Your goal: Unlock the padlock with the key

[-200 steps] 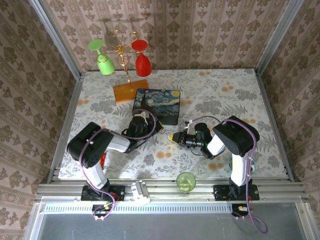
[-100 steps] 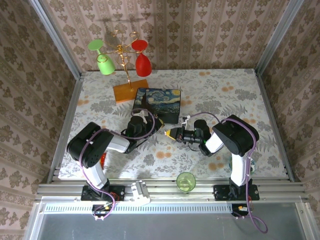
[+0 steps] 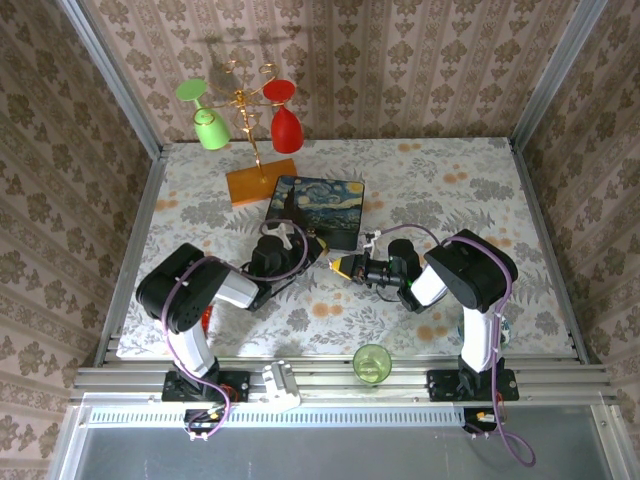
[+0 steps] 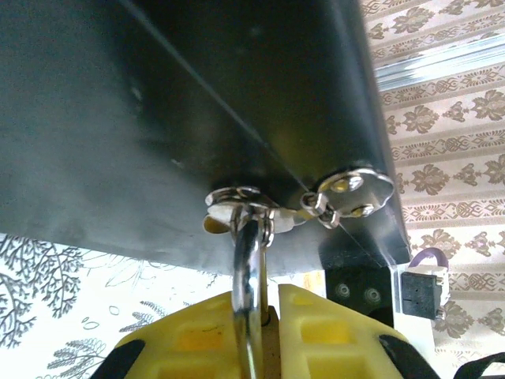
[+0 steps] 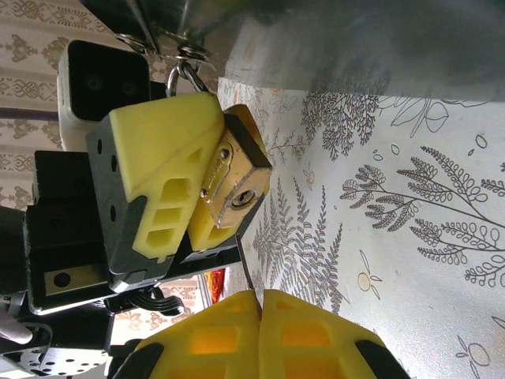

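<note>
Padlock [image 5: 233,178] is hanging off the box's [image 4: 181,103] near edge, the left gripper [image 4: 257,317] clamping it. The right gripper [image 5: 259,305] is pinching the key [image 5: 248,275] nearby.

- Cannot see most of the padlock [image 4: 248,272], wedged deep in the left gripper [image 4: 261,297].
- Cannot see the key [image 5: 248,273] beyond a thin tip poking from the right gripper [image 5: 259,297].

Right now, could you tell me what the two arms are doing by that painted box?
The left gripper is shut on the padlock, whose loop is hooked to the front of the box. The right gripper pinches the key and points it at the keyhole. The tip is close but not yet in.
</note>
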You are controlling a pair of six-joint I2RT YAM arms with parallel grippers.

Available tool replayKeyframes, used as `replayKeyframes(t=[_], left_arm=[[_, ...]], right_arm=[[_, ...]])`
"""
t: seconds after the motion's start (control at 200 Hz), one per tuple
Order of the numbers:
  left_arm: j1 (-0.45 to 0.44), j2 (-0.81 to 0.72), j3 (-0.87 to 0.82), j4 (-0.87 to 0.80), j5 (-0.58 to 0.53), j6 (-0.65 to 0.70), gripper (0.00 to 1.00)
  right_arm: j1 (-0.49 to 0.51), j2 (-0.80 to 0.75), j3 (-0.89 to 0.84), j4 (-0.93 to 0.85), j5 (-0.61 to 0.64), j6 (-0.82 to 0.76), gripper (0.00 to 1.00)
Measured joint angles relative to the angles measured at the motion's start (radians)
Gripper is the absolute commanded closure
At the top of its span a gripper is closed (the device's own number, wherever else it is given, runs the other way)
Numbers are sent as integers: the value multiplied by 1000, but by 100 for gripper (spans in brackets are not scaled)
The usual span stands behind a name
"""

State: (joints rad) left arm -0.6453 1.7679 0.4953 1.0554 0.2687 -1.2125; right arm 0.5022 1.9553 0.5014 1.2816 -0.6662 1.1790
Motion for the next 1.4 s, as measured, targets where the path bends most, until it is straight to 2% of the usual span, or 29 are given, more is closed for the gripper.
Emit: replayKeyframes(t=[0.9,1.165,1.4], left_arm=[[-4,16,-23,92,1,-42,100],[-22,35,-24,102,-35,-56,100],[-29,35,-24,125,-60,-75,100]], right_arm=[[-12,6,25,2,24,11,100],[-16,28,27,7,26,27,100],[-51,36,53,10,-32,56,100]])
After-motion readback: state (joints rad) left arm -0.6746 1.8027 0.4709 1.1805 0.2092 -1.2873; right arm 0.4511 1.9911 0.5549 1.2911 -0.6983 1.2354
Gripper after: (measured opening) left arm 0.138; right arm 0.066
